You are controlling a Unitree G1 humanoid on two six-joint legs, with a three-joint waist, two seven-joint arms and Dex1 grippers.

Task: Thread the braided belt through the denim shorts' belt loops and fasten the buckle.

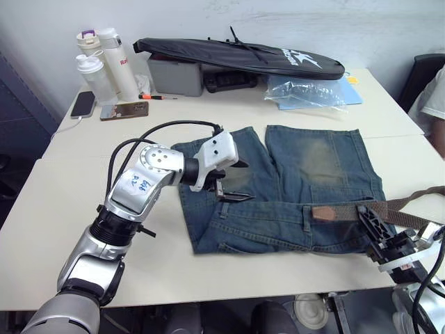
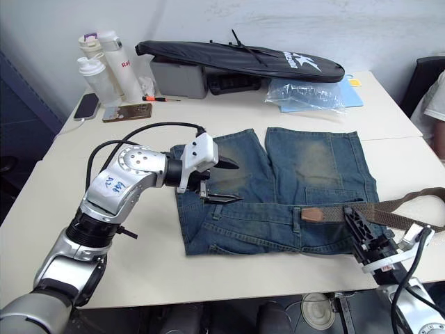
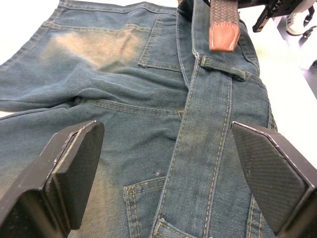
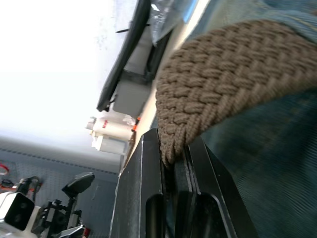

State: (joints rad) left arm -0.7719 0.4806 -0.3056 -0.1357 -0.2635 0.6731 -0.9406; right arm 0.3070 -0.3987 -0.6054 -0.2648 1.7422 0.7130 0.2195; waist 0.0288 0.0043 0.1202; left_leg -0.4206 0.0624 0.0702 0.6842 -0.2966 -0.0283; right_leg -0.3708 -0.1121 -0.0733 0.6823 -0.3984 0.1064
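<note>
Right gripper: two black fingers (image 2: 361, 233) pressed together on the braided brown woven belt (image 2: 410, 209), the weave pinched flat between the pads in the right wrist view; probably so the strap can be fed along the waistband.
Belt run: from that pinch the strap trails off past the table's right edge one way, and the other way lies along the waistband to its smooth tan leather tip (image 1: 322, 213).
Leather tip: ahead of the right gripper, just short of a narrow blue denim belt loop (image 3: 222, 68) and lined up with it; the next move looks like pushing the tip under that loop.
Buckle: cannot tell where it is.
Left gripper: black fingers (image 1: 231, 182) spread wide, hovering low over the shorts' left half, apart from the cloth as far as I can judge; likely poised to press the waistband flat or take the tip once it comes through.
Denim shorts: faded blue knee-length jean shorts (image 1: 306, 167) with pale yellowish worn patches, lying flat under both grippers, waistband nearest the robot, legs pointing away.
Surface: pale cream tabletops (image 1: 62, 209) pushed together, a seam between them.
Far side: beyond the shorts, a long black zipped bag (image 1: 236, 56) on a grey box, a clear plastic packet (image 1: 306, 90), white bottles (image 1: 104, 62) and two phones (image 1: 104, 108).
Room: plain white wall behind.
</note>
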